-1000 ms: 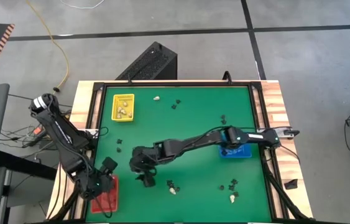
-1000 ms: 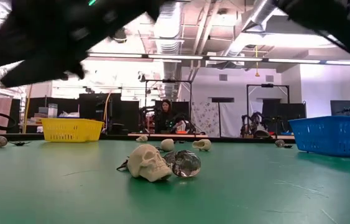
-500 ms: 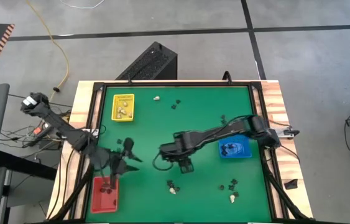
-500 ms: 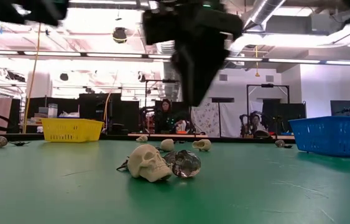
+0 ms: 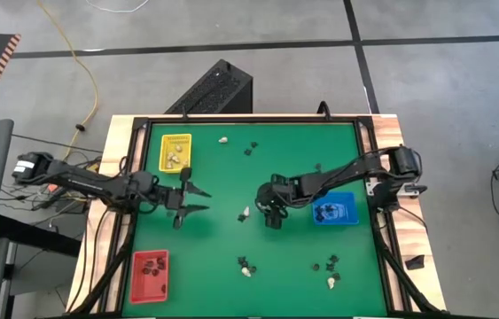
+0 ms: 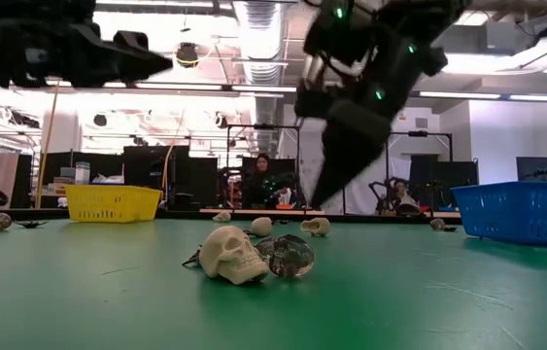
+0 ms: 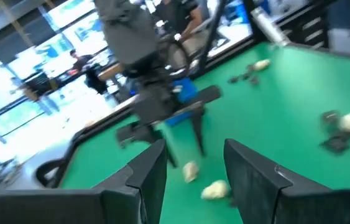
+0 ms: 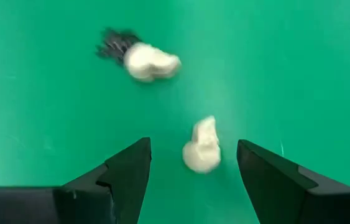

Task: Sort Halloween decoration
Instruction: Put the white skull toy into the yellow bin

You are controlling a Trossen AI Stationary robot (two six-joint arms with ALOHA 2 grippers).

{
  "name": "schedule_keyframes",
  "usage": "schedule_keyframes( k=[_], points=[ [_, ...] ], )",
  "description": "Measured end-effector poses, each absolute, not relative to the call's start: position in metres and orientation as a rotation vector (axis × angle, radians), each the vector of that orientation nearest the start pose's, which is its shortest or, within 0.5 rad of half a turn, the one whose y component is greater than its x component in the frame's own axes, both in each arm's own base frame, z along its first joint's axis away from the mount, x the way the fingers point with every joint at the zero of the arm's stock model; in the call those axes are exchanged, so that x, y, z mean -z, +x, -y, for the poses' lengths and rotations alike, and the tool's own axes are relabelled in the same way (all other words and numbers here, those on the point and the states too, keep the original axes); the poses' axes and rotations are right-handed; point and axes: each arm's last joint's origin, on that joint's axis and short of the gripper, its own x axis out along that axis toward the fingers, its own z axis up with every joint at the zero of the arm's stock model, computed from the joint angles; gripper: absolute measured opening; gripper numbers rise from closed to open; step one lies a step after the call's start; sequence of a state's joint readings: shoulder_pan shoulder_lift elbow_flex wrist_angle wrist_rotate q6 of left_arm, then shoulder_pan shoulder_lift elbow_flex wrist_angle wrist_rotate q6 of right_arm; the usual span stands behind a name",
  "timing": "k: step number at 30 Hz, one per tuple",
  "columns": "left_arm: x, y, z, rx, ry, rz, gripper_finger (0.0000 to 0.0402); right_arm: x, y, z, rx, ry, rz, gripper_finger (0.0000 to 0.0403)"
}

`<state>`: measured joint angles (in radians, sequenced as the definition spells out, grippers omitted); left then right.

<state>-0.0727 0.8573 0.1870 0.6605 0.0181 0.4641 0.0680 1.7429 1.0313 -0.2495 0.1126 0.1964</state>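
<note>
near the worktop (image 5: 338,146) centre, the open right gripper (image 8: 190,163) hovers over a cream skull trinket (image 8: 201,148): light, hard, smooth; pinch its sides. left gripper (image 5: 194,198) is open too.

Green bench (image 5: 231,168) has a yellow tray (image 5: 175,151) far left, red tray (image 5: 150,276) near left, blue tray (image 5: 334,212) on the right; yellow cable (image 5: 83,66) on the floor.

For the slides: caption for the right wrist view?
Open right gripper above a cream trinket on green table.
</note>
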Motion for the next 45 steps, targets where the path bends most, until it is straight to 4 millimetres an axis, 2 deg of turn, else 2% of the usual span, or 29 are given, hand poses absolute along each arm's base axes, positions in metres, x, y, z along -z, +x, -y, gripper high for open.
schedule_keyframes(
  k=[4, 7, 12, 18, 22, 25, 31, 34, 41, 45],
  points=[
    [-0.195, 0.172, 0.001, 0.045, 0.482, -0.003, 0.0149, -0.162, 0.346, -0.02, 0.147, 0.108, -0.898, 0.0271],
    [-0.195, 0.172, -0.006, 0.026, 0.484, -0.006, 0.0148, -0.161, 0.346, -0.02, 0.218, 0.096, -0.866, 0.027],
    [-0.194, 0.17, -0.028, -0.128, 0.437, -0.053, 0.0148, -0.158, 0.344, -0.017, 0.277, 0.101, -0.876, 0.0256],
    [-0.192, 0.165, -0.048, -0.169, 0.306, -0.067, 0.0148, -0.136, 0.35, -0.021, 0.292, 0.122, -0.921, 0.0224],
    [-0.192, 0.163, -0.053, -0.151, 0.265, -0.061, 0.0148, -0.122, 0.352, -0.023, 0.299, 0.123, -0.949, 0.0195],
    [-0.193, 0.162, -0.056, -0.163, 0.255, -0.055, 0.0148, -0.12, 0.351, -0.025, 0.314, 0.108, -0.956, 0.0159],
    [-0.198, 0.156, -0.062, -0.216, 0.206, -0.02, 0.0148, -0.134, 0.349, -0.026, 0.329, 0.1, -0.914, 0.0074],
    [-0.197, 0.15, -0.063, -0.243, 0.195, 0.002, 0.0148, -0.142, 0.347, -0.025, 0.326, 0.106, -0.895, 0.005],
    [-0.189, 0.131, -0.066, -0.358, 0.165, 0.058, 0.0148, -0.166, 0.346, -0.025, 0.312, 0.125, -0.798, 0.0021],
    [-0.187, 0.126, -0.065, -0.358, 0.13, 0.093, 0.0148, -0.172, 0.345, -0.025, 0.313, 0.139, -0.78, 0.0037]
  ],
)
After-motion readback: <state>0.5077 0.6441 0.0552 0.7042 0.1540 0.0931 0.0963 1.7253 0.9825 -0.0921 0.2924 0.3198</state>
